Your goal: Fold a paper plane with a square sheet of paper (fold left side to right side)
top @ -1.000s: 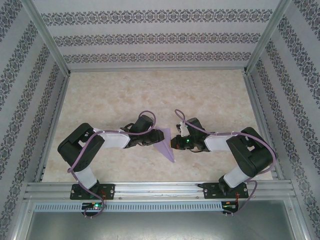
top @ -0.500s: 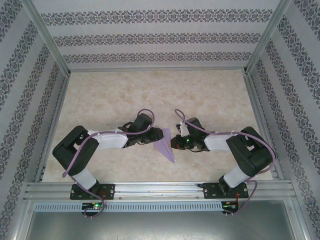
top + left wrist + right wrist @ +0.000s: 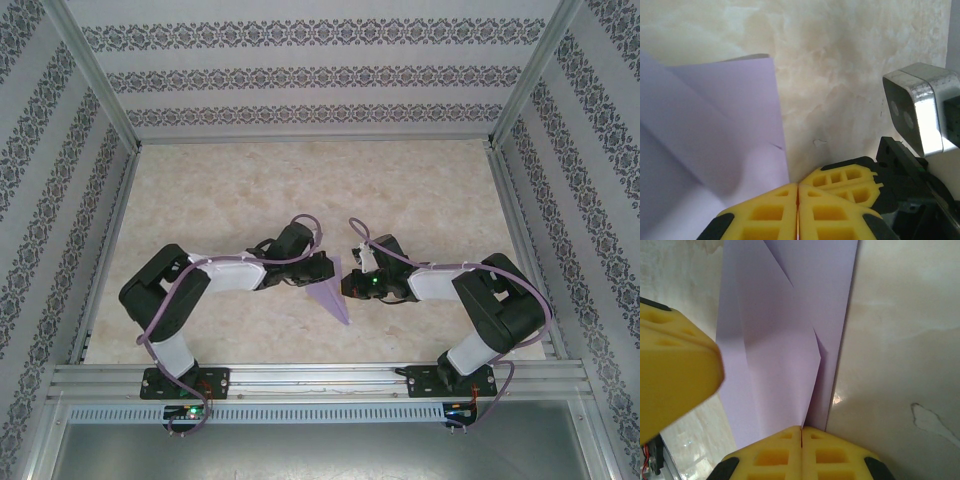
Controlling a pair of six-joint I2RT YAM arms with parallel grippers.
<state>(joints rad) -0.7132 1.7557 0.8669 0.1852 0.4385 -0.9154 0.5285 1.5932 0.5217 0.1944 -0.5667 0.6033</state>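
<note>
Closing finished: left gripper just shut at 12 o'clock of paper plane, hold unclear; right gripper pinches its fold, so probably creasing.

Down at the bottom edge the left gripper has its 2 yellow fingers pressed flat together, only a thin seam between them. The lavender paper plane lies on the left, creased diagonally, its straight right edge running down to touch the tip of the left-hand finger; whether it is pinched I cannot tell. The pale marbled table lies bare beyond. Just beside those fingers, from the right, come the yellow fingers of the right gripper, with its black body and a silver camera block above.
</note>
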